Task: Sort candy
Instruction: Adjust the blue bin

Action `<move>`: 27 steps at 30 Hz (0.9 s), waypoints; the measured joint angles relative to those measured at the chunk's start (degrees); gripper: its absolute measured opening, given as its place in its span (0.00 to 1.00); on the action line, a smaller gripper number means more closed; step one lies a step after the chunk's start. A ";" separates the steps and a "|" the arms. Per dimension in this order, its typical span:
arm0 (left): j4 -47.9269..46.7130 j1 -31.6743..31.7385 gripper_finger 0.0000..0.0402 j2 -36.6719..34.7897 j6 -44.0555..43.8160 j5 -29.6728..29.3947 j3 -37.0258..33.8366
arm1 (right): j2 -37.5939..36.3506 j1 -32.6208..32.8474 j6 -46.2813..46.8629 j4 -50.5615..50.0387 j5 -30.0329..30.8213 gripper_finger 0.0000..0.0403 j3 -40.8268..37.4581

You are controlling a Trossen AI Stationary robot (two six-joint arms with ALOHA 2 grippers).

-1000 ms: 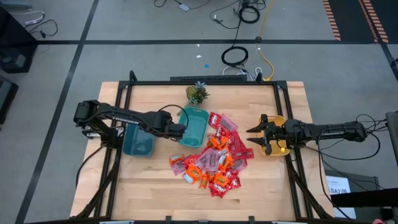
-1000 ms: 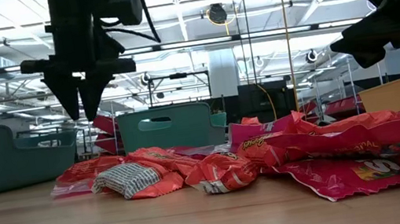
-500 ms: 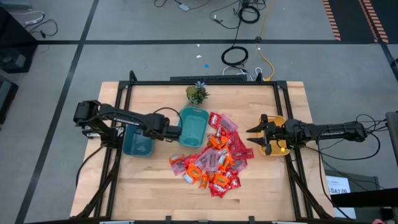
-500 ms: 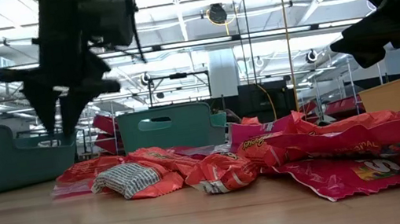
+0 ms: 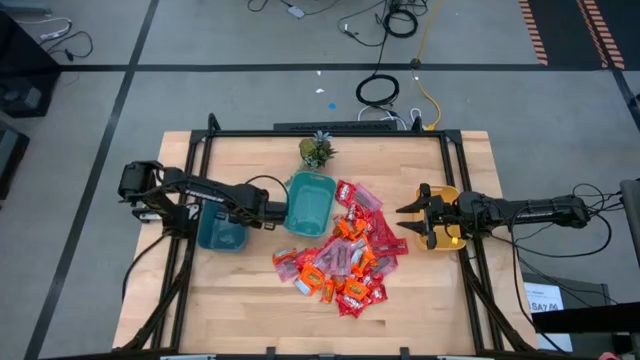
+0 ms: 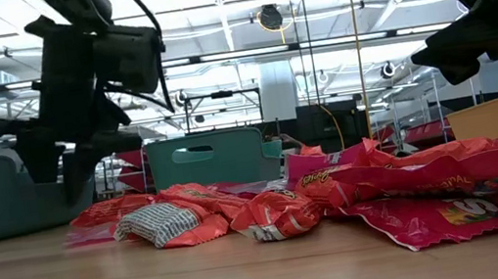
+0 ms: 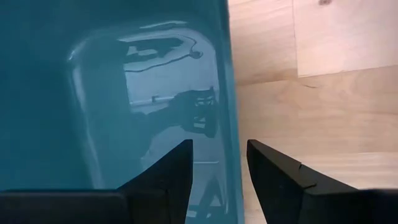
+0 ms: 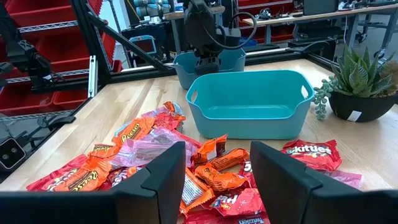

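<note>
A wooden worktop (image 5: 250,310) seen from above. A heap of candy (image 5: 342,255) in red, orange and pink wrappers lies at its middle, just beside a light teal bin (image 5: 310,203). A darker teal bin (image 5: 221,232) sits nearby toward the left. The left end effector (image 5: 268,212) straddles the right wall of the darker teal bin, fingers spread, empty. The right end effector (image 5: 408,221) hangs beside a yellow bowl (image 5: 446,236), fingers spread, empty. A small potted plant (image 5: 317,150) stands behind the bins.
</note>
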 joint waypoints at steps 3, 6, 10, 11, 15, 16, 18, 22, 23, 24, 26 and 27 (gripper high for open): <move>-0.02 0.25 0.40 0.00 0.05 0.02 0.00 | -0.01 0.02 0.00 0.02 0.00 0.43 -0.02; 0.66 0.95 0.40 0.00 0.33 0.02 0.02 | 0.00 0.01 0.00 0.02 0.00 0.43 -0.01; 4.31 2.53 0.35 0.00 3.69 0.20 0.02 | 0.00 -0.01 -0.01 0.01 0.00 0.43 -0.01; 5.13 2.97 0.32 0.00 4.52 0.34 0.02 | 0.00 0.01 -0.01 0.02 0.00 0.43 -0.02; 6.74 4.24 0.15 0.00 4.74 1.22 0.02 | 0.00 0.02 -0.02 0.02 0.00 0.43 0.00; 6.88 4.45 0.09 0.00 4.72 1.26 0.02 | 0.00 0.01 0.00 0.02 0.00 0.43 -0.02; 7.30 4.90 0.03 0.00 4.57 1.23 0.02 | 0.00 0.01 0.00 0.01 0.00 0.43 -0.01; 8.35 5.42 0.03 0.00 5.08 1.20 0.04 | 0.00 0.01 -0.01 0.02 0.01 0.43 -0.02; 8.60 5.57 0.02 0.00 5.09 1.18 0.07 | 0.00 -0.01 0.01 0.00 0.01 0.43 -0.02; 8.64 5.80 0.02 0.00 5.09 1.18 0.25 | 0.00 -0.01 -0.01 0.02 0.01 0.43 -0.01; 9.00 6.41 0.02 0.00 5.28 0.99 0.93 | 0.00 0.01 -0.02 0.01 0.01 0.43 -0.01; 9.19 6.76 0.02 0.01 5.88 0.73 1.41 | 0.00 0.01 0.00 0.02 0.02 0.43 -0.01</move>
